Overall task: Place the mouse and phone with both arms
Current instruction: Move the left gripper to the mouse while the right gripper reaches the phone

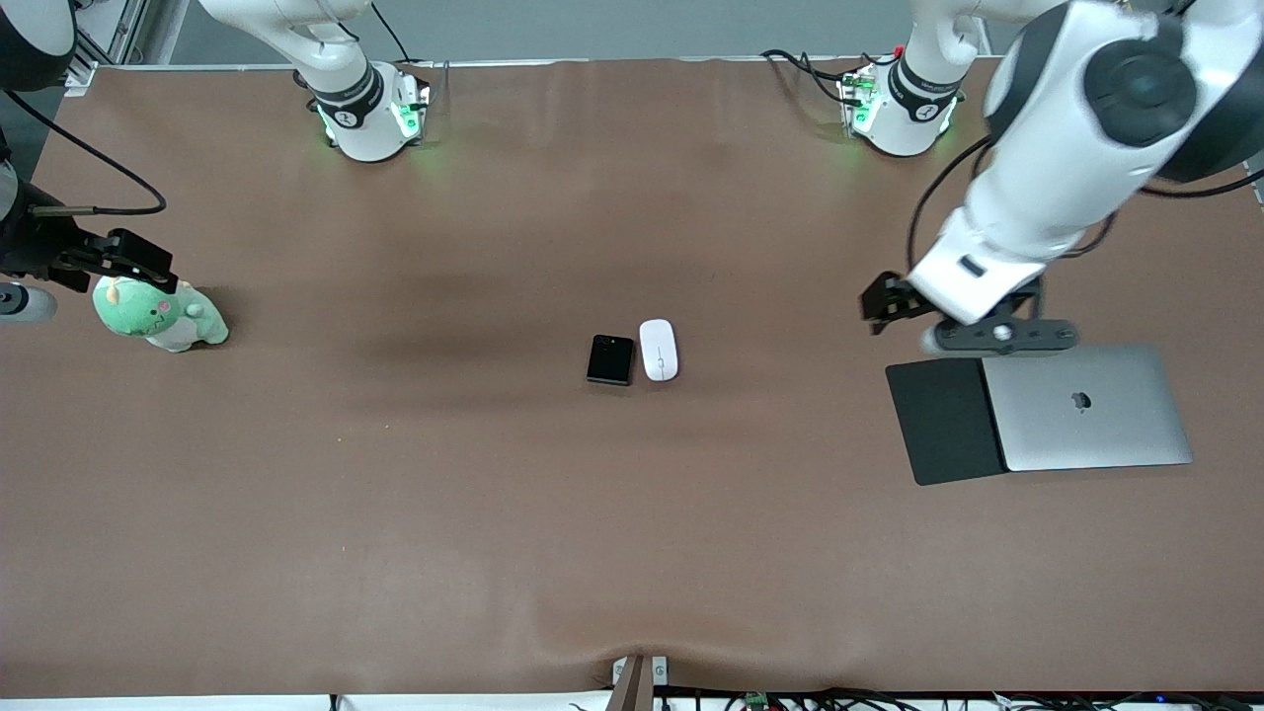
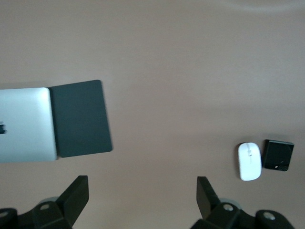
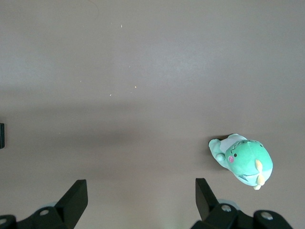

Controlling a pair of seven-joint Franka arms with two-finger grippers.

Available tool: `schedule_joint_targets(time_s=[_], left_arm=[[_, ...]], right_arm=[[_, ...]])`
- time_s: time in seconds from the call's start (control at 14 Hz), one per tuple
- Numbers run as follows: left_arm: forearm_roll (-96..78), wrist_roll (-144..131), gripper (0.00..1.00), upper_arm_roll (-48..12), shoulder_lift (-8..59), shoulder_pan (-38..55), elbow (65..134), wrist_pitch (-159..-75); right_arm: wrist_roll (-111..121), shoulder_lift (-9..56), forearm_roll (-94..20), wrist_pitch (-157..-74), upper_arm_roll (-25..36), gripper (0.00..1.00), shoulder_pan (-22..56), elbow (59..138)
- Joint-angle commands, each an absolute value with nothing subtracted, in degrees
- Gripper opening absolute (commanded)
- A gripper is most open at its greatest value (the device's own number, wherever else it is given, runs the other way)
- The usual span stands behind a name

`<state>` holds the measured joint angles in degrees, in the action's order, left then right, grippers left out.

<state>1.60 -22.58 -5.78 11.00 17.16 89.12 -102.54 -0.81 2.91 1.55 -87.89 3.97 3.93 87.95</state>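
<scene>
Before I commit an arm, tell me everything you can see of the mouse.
The mouse is a small white glossy oval, plastic by its look, with a thin grey line along its top. It lies flat on the brown table near the middle, right way up, lengthwise toward the front camera. The black phone lies right beside it, toward the right arm's end; a narrow gap seems to part them, though I cannot be sure. Nothing rests on the mouse and no gripper is near it. Its underside is hidden.
</scene>
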Motion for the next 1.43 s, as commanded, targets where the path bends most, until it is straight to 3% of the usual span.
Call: schedule_joint_targets(time_s=[0.0, 0.29, 0.5, 0.64, 0.86, 1.14, 1.36], left_arm=[[2.72, -27.32, 1.0, -5.71, 15.02, 20.29, 88.59, -105.28], [2.73, -33.82, 1.0, -5.54, 20.55, 25.21, 88.59, -110.55], [2.81, -38.74, 1.0, -5.54, 26.6, 29.08, 85.98, -114.16], [3.33, -42.26, 1.0, -5.1, 32.4, 31.98, 81.5, -114.35], [4.57, -45.17, 1.0, -5.18, 36.47, 33.83, 80.16, -116.35], [4.57, -45.88, 1.0, -5.19, 38.41, 34.45, 80.24, -117.77], [4.66, -45.79, 1.0, -5.27, 38.5, 34.37, 80.24, -117.86]], right_arm=[[-0.26, 3.86, 1.58, -86.84, 1.08, 1.0, 4.31, 86.92], [-1.4, 10.79, -3.07, -90.85, -10.43, 1.0, 4.66, 86.84], [-11.56, 18.52, -3.25, -100.33, -17.9, 1.0, 5.53, 87.36], [-20.78, 24.41, -2.55, -111.21, -22.13, 1.0, 6.85, 89.72], [-30.39, 30.74, -0.8, -128.97, -22.76, 1.0, 12.11, 96.13], [-34.98, 35.85, 5.79, -135.51, -22.85, 1.0, 15.64, 97.99], [-36.55, 35.95, 6.06, -141.67, -22.85, 1.0, 16.43, 102.39]])
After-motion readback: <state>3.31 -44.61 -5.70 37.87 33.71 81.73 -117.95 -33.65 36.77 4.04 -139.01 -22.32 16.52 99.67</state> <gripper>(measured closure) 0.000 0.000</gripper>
